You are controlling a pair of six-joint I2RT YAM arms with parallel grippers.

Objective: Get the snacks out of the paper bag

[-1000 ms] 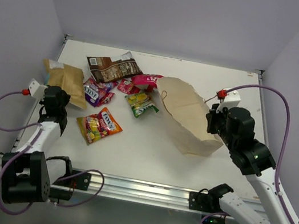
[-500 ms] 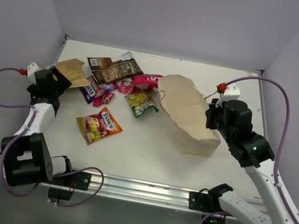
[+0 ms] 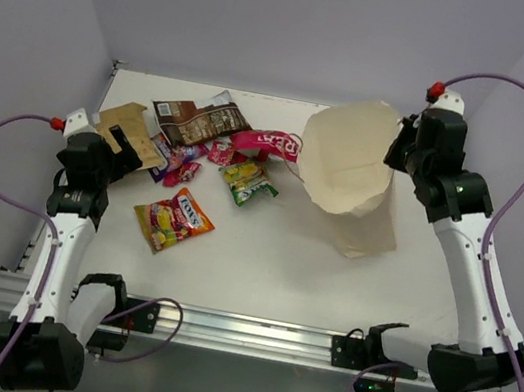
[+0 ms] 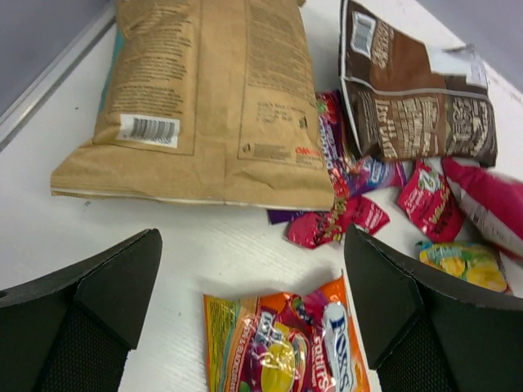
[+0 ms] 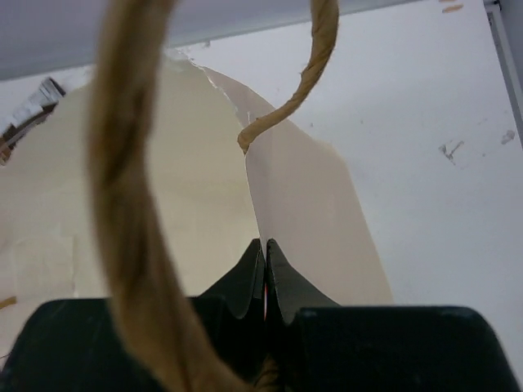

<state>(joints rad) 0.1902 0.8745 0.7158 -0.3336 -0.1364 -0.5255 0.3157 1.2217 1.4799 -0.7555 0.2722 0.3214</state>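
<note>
Two wrist views tell more: right gripper [image 5: 265, 255] clamped tight on the paper bag [image 3: 348, 171] rim, bag hoisted at the table [image 3: 260, 267] right side; left gripper [image 4: 252, 245] spread wide above the snacks [image 3: 194, 149]. White table, lilac walls [image 3: 303, 21].

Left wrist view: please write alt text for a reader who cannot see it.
The open left end effector hovers above an orange-yellow candy packet on a white table. Beyond lie a tan pouch, a dark brown pouch, and smaller red and purple packets.
</note>
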